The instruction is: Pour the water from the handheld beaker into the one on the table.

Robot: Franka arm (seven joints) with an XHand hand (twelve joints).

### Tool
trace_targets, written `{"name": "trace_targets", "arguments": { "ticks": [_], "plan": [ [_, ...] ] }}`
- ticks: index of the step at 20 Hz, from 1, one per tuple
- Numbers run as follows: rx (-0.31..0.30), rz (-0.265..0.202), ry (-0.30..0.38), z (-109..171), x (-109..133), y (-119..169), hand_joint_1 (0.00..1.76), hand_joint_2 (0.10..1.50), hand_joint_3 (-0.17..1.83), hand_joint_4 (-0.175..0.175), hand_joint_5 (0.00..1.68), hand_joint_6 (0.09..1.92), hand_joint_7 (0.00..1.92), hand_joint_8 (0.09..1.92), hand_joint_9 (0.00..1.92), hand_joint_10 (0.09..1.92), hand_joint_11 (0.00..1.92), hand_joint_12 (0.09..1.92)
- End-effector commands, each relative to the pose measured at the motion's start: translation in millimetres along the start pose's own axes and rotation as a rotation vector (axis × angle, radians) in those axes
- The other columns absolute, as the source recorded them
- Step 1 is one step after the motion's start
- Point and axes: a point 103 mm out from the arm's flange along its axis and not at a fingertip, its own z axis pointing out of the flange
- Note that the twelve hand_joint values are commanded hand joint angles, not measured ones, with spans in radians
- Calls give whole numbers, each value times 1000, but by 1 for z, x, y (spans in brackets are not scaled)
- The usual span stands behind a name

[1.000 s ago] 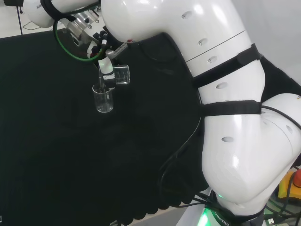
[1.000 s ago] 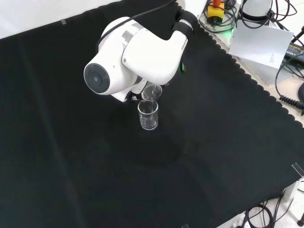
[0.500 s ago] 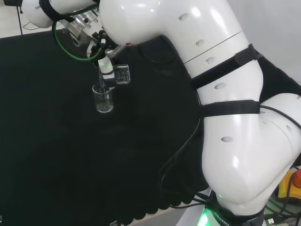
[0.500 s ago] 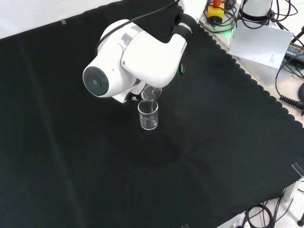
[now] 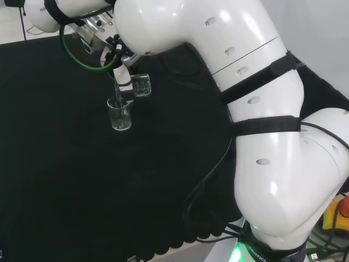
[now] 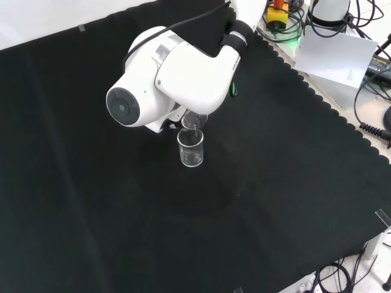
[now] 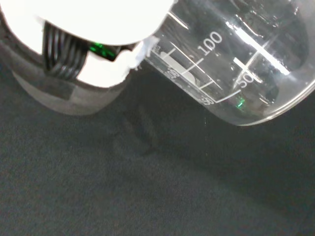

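Note:
A clear glass beaker [image 5: 120, 115] stands upright on the black cloth; in the front view the same standing beaker [image 6: 190, 148] is just below the arm's big link. Directly above it my hand [image 5: 123, 76] is curled round a second clear beaker [image 5: 140, 86], tipped far over with its mouth toward the standing one. In the front view the tipped beaker [image 6: 194, 119] peeks out under the link, its lip over the lower rim. The wrist view has the held beaker [image 7: 236, 64] close, with printed scale marks, and a white part of the hand [image 7: 88, 34].
The black cloth [image 6: 91, 201] stretches wide around the standing beaker. Beyond its scalloped far right edge in the front view lie cables and a white sheet [image 6: 335, 58]. The arm's white links [image 5: 262, 136] take up the right of the head view.
The arm's upper link has shifted slightly down and left in both views, and the held beaker is still tipped over the standing one.

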Motion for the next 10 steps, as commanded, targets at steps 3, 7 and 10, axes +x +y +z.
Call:
{"name": "trace_targets", "arguments": {
  "ticks": [3, 7, 10],
  "plan": [
    [9, 4, -7, 0, 1, 0, 1318, 665, 593, -175, 1310, 549, 1372, 504, 1593, 406, 1309, 691],
    [16, 5, -15, -2, 3, -2, 1317, 664, 595, -175, 1310, 551, 1372, 505, 1592, 408, 1309, 690],
    [26, 12, -25, -8, 7, -6, 1317, 663, 596, -175, 1310, 551, 1372, 506, 1593, 409, 1310, 690]
  ]
}}
